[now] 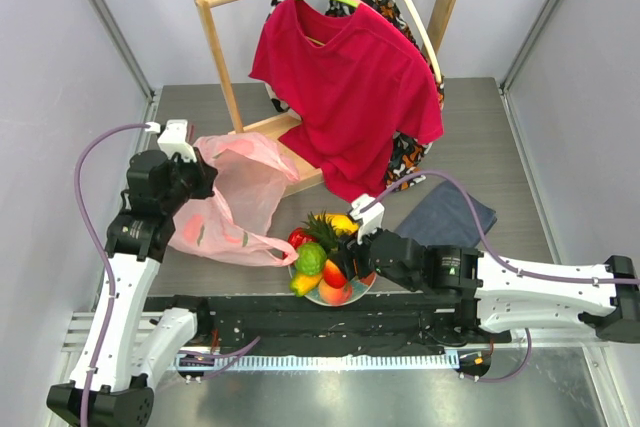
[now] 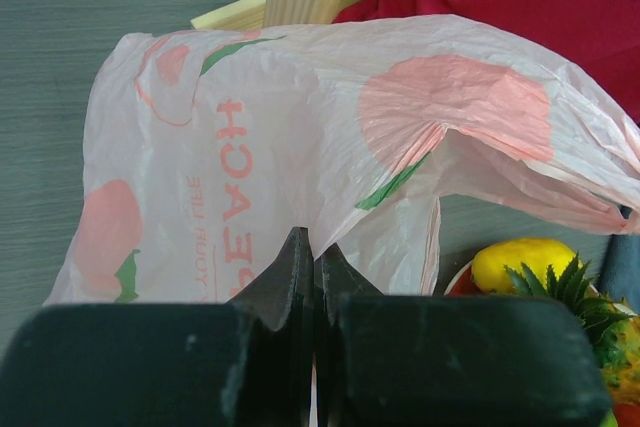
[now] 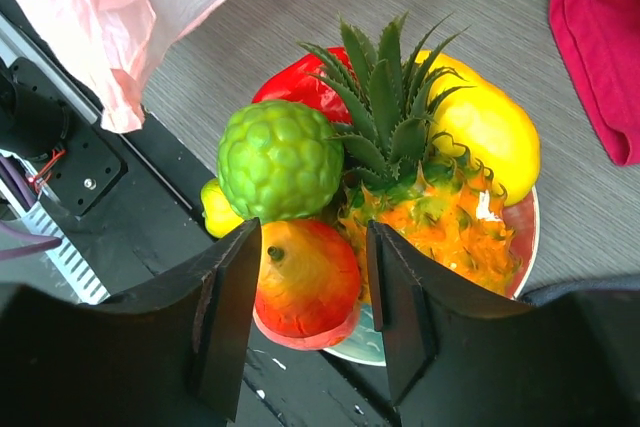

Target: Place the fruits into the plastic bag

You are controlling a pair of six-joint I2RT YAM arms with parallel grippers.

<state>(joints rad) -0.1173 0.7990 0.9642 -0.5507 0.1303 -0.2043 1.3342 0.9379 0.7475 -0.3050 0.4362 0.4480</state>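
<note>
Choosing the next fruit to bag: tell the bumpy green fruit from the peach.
The green fruit is bumpy and all green; the peach is smooth, glossy and red-orange. The green fruit lies beyond the right gripper fingertips; the peach sits between its fingers. Both are round, piled on the plate.

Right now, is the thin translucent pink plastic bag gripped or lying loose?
Gripped. In the left wrist view the left pincer is shut on the pink plastic bag, its fingers pressed together with film between them.

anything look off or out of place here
Nothing spilled or damaged. One oddity: the plate sits right at the table's near edge, rim seemingly overhanging the black rail, with fruits heaped high on it.
</note>
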